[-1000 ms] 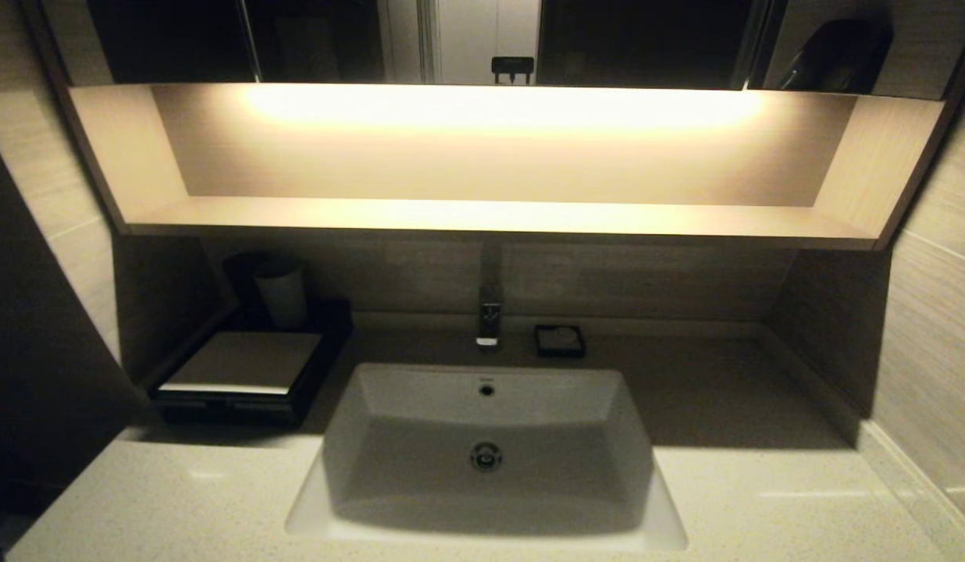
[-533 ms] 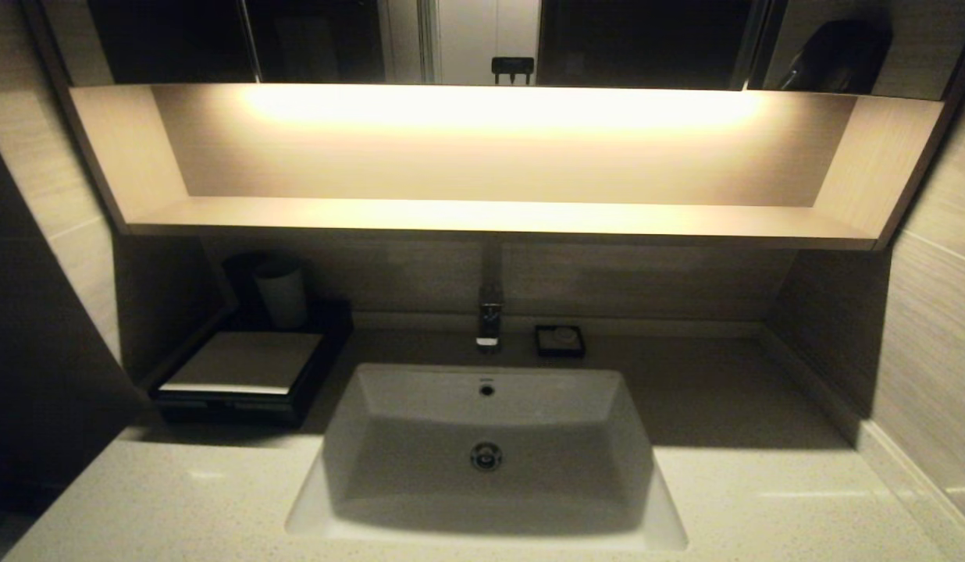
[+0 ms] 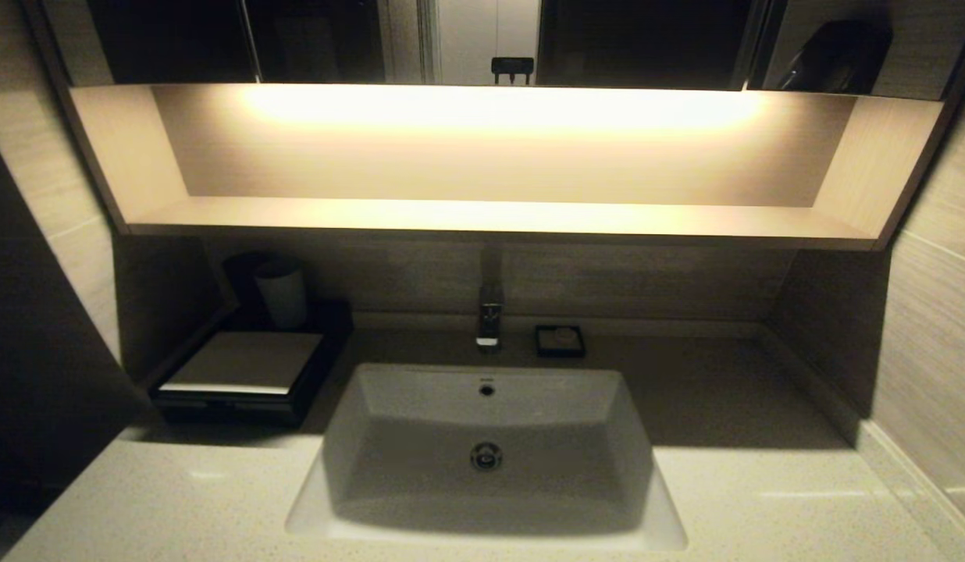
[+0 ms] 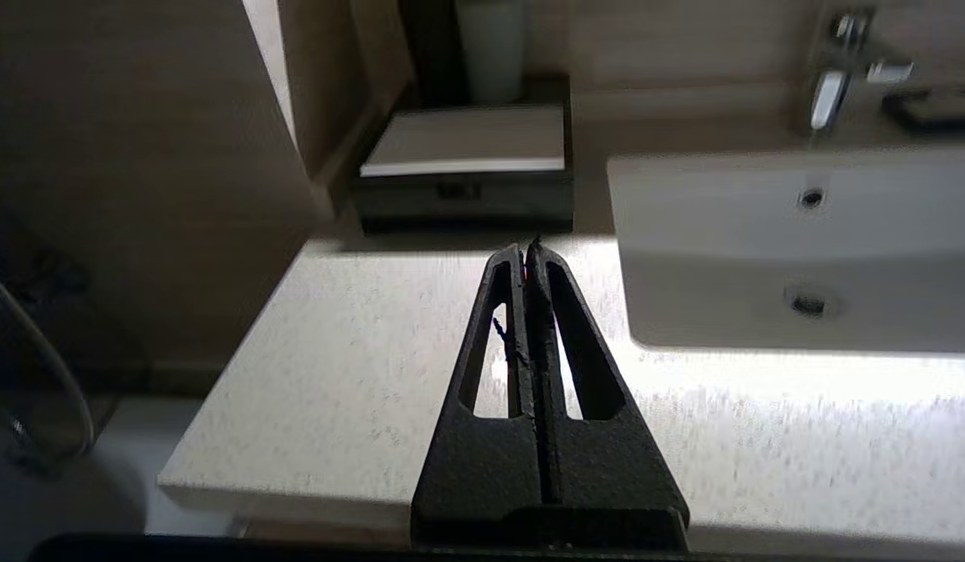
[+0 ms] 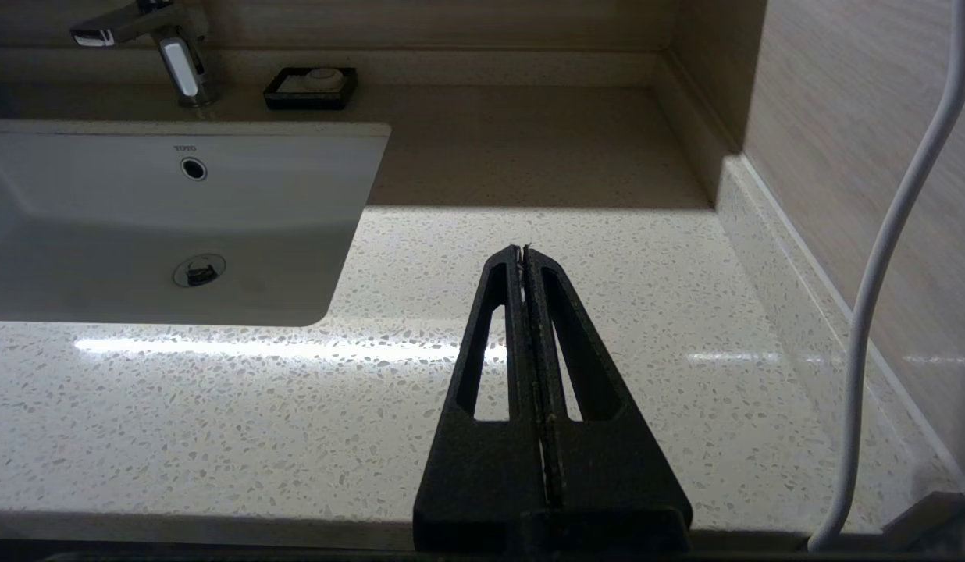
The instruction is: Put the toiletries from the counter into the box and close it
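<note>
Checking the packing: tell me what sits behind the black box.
Behind the low black box with the beige top panel stands a pale grey cup, before the wall. The box's drawer looks shut, so its contents are hidden.

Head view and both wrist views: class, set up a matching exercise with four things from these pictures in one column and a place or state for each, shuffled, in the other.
Things:
1. box
2. cup
3. small black dish
4. left gripper

Places or states:
A. right of the tap
B. shut, above the counter
C. behind the box
D. left of the sink, drawer closed

Pairs: 1-D, 2-C, 3-A, 4-B
</note>
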You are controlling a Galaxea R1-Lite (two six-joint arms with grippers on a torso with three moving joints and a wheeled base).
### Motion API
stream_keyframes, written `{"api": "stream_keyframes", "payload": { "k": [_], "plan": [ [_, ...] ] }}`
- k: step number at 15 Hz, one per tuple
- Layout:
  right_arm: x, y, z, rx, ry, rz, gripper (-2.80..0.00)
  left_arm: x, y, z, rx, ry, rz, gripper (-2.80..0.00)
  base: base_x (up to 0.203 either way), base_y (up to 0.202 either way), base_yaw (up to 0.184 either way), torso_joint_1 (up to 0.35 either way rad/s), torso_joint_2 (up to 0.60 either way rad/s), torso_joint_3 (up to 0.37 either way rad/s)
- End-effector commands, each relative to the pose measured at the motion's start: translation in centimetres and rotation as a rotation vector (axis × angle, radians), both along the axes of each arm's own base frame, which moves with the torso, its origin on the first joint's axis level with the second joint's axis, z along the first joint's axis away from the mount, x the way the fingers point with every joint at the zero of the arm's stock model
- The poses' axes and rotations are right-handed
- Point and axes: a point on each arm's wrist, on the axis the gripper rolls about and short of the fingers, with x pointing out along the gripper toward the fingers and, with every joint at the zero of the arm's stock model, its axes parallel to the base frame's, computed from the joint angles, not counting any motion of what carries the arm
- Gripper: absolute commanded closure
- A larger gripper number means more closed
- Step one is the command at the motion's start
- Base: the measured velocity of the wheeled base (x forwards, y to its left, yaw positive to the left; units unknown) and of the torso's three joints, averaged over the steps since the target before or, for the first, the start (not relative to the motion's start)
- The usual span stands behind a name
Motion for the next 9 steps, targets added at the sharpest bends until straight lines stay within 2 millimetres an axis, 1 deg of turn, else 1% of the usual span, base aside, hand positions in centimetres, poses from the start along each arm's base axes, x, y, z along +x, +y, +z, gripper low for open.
{"api": "stream_keyframes", "payload": {
  "k": [1, 2, 4, 6, 9],
  "plan": [
    [0.0, 0.0, 0.0, 0.0, 0.0, 0.0, 0.0, -0.1, 0.0, -0.1, 0.003, -0.043, -0.005, 0.0, 0.0, 0.0, 0.0, 0.0, 0.0, 0.0],
    [0.0, 0.0, 0.0, 0.0, 0.0, 0.0, 0.0, 0.0, 0.0, -0.2, 0.003, -0.053, -0.017, 0.0, 0.0, 0.0, 0.0, 0.0, 0.0, 0.0],
    [0.0, 0.0, 0.0, 0.0, 0.0, 0.0, 0.0, 0.4, -0.1, -1.2, 0.001, -0.024, -0.028, 0.0, 0.0, 0.0, 0.0, 0.0, 0.0, 0.0],
    [0.0, 0.0, 0.0, 0.0, -0.001, 0.0, 0.0, 0.8, -0.1, -2.0, -0.003, -0.031, -0.031, 0.0, 0.0, 0.0, 0.0, 0.0, 0.0, 0.0],
    [0.0, 0.0, 0.0, 0.0, 0.0, 0.0, 0.0, 0.9, -0.1, -2.2, -0.025, -0.032, -0.045, 0.0, 0.0, 0.0, 0.0, 0.0, 0.0, 0.0]
  ]
}}
